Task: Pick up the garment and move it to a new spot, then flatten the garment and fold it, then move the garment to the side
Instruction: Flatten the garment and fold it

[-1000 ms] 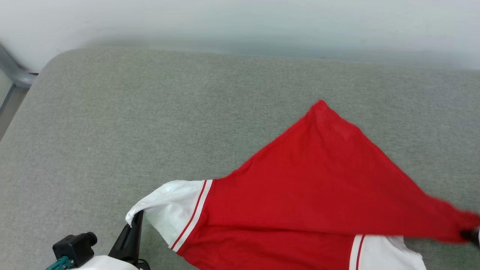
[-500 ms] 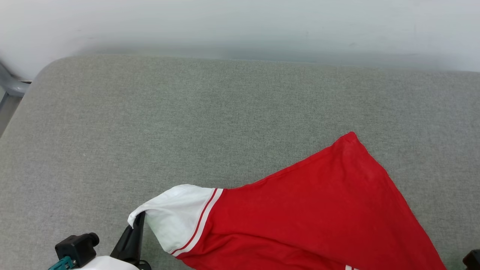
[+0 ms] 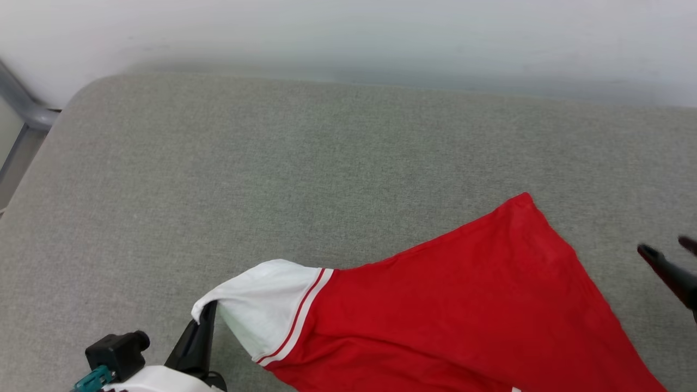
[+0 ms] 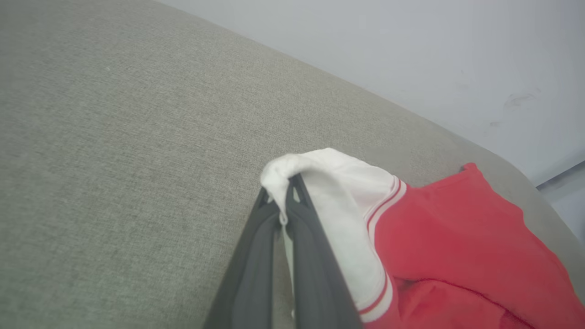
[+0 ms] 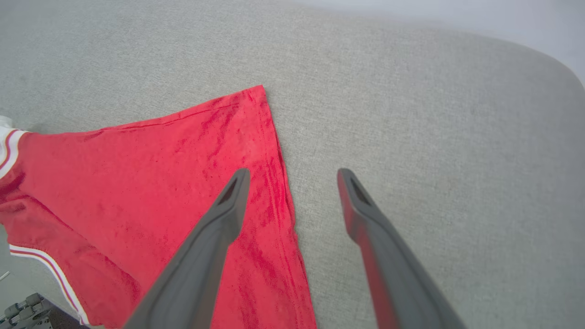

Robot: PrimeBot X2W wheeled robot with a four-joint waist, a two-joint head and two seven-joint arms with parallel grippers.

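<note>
1. The red garment (image 3: 463, 305) lay spread across the lower right of the head view, on a grey cushion (image 3: 272, 163)
2. The left gripper (image 3: 206, 311), at lower left, pinched its white sleeve (image 3: 261, 305)
3. The right gripper (image 3: 665, 246), at the right edge, hung with its jaws apart, holding nothing

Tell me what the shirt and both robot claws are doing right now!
shirt: not folded, lying on the gray cushion, with one white sleeve pinched and lifted
left claw: shut on the shirt's white sleeve
right claw: open, holding nothing, hovering over the shirt's red edge
</note>
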